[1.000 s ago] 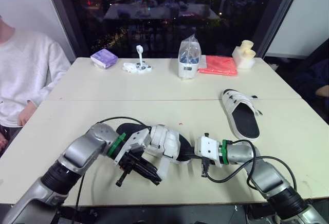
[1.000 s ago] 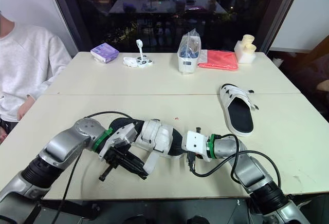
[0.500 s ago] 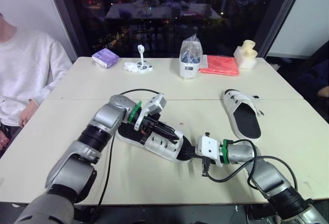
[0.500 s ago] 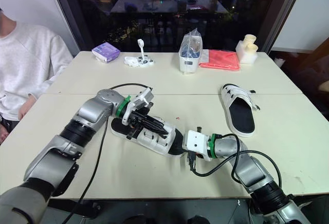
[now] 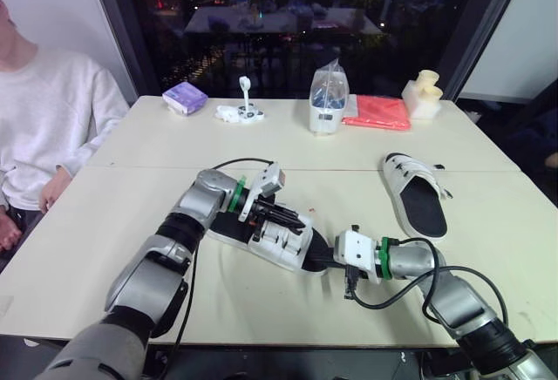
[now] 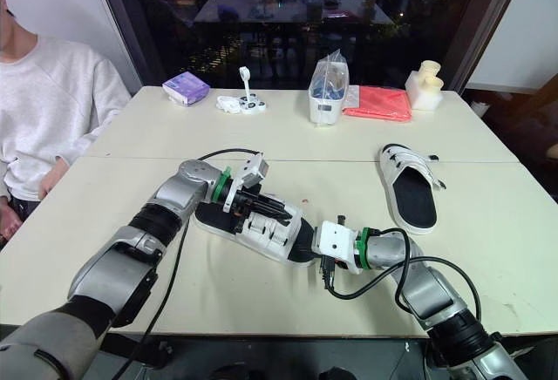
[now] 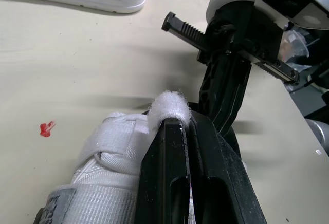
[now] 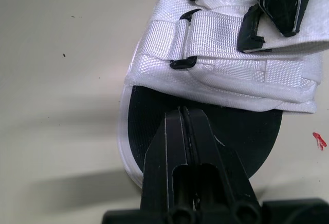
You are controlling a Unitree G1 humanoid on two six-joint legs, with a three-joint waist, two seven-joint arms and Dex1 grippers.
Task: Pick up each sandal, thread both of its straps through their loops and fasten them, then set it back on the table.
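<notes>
Two pale tables [image 5: 96, 223] stand pushed together in front of one dark window [image 5: 288, 14], and one person in a white sweater [image 5: 52, 118] sits at the far left.

There are two sandals, both white with black footbeds. One sandal [image 5: 281, 239] lies flat on the near table at the centre, between the two grippers. The second sandal [image 5: 417, 195] lies on its own to the right, well apart from both arms.

The left gripper [image 7: 186, 126] reaches over the near sandal from the left. Its two black fingers are pressed together, pinching the fuzzy white strap end [image 7: 167, 103] above the sandal's upper. The right gripper [image 8: 184, 113] comes in from the near right. Its fingers are closed against each other, with the tips over the black footbed at the sandal's right end. Whether they grip anything there cannot be told. Two woven bands [image 8: 216, 34] cross the upper, with black loops along them.

One small red speck [image 7: 46, 128] lies on the table just beside the sandal.

Five things stand in a row along the far table. From left to right they are:
- one purple pack [image 5: 185, 98]
- one small white stand [image 5: 241, 111]
- one clear bag [image 5: 328, 101]
- one red cloth [image 5: 377, 111]
- one cream block [image 5: 423, 94]
</notes>
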